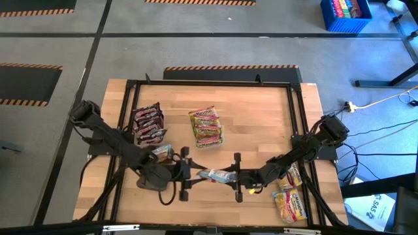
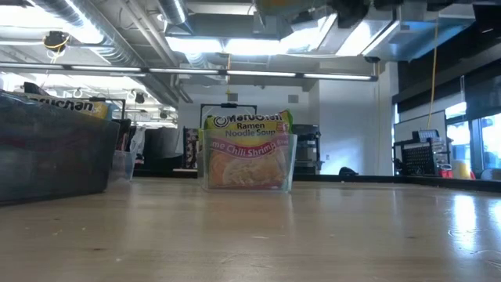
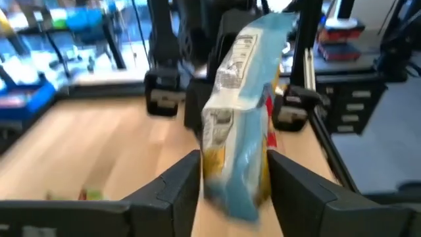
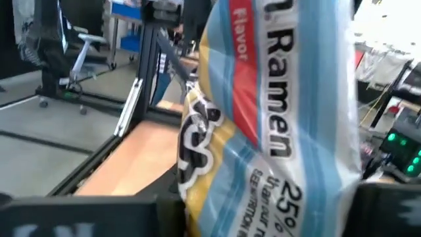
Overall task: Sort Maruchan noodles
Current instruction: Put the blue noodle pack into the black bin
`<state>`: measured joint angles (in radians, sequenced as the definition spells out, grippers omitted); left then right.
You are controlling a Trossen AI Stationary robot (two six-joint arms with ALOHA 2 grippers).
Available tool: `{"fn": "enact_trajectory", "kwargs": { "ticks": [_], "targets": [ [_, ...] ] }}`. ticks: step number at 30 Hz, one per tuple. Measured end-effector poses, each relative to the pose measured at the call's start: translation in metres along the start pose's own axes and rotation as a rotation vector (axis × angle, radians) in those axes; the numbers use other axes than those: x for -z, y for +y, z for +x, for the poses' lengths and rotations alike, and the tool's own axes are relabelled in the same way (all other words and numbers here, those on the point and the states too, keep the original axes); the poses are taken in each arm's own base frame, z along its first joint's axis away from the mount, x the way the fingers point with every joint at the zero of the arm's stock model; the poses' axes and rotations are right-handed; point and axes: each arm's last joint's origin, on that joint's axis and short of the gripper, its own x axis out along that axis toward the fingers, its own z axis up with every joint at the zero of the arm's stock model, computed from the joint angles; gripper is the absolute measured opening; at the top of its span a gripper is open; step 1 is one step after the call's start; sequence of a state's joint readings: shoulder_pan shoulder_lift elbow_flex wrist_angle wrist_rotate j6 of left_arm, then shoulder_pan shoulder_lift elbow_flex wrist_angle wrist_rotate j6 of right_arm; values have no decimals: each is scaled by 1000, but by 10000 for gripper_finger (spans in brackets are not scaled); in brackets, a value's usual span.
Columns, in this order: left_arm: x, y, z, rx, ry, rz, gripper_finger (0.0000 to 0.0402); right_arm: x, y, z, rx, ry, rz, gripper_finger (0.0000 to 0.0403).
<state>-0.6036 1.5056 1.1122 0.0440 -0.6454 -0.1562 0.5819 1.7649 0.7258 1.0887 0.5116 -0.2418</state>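
A pale blue Maruchan noodle packet (image 1: 215, 175) hangs above the table's near middle, between my two grippers. My left gripper (image 1: 189, 173) comes at it from the left and my right gripper (image 1: 240, 176) from the right, and both are shut on it. Dark maroon packets (image 1: 148, 124) fill a clear tray at the far left. Yellow-green packets (image 1: 206, 127) stand in a second clear tray (image 2: 247, 160) at the far middle. Several loose packets (image 1: 290, 199) lie flat at the near right corner. My left gripper pinches the packet's left end (image 3: 230, 187) between its two fingers (image 3: 181, 181), one on each flat face. The fingers come level from the table's left. The packet stands on edge, clear of the table, reaching away toward the other gripper. My right gripper has the packet's right end (image 4: 263, 191) between its two fingers, which come level from the table's right. The packet fills the wrist view and hides most of the contact. It stands on edge, clear of the table.
One more packet (image 1: 161, 151) lies beside my left arm. A black frame (image 1: 209, 83) runs round the wooden table top. A dark bin (image 2: 51, 149) stands at the left in the low view. Bare wood (image 1: 261, 124) lies at the far right.
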Motion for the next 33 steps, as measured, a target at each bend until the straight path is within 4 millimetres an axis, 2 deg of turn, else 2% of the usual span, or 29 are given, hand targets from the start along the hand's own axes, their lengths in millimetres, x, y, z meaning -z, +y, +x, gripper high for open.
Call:
{"fn": "enact_trajectory", "kwargs": {
  "ticks": [3, 8, 14, 20, 28, 33],
  "targets": [
    [0, 6, -16, -2, 75, -42, 182, 6, -1, 3, 3, 68, 5, 132],
    [-1, 13, -33, -12, 123, -106, 215, 15, -6, 17, -14, 277, 30, 120],
    [-3, 14, -35, -21, 114, -43, 221, 19, -20, 33, -12, 517, 100, 129],
    [3, 18, -18, -29, 143, -60, 220, 17, -29, 41, -85, 534, 170, 124],
    [11, 21, 19, 166, 171, -96, 221, 18, -30, 41, -90, 541, 176, 128],
    [11, 29, 25, 165, 176, -101, 220, 18, -30, 41, -89, 541, 178, 129]
  ]
}}
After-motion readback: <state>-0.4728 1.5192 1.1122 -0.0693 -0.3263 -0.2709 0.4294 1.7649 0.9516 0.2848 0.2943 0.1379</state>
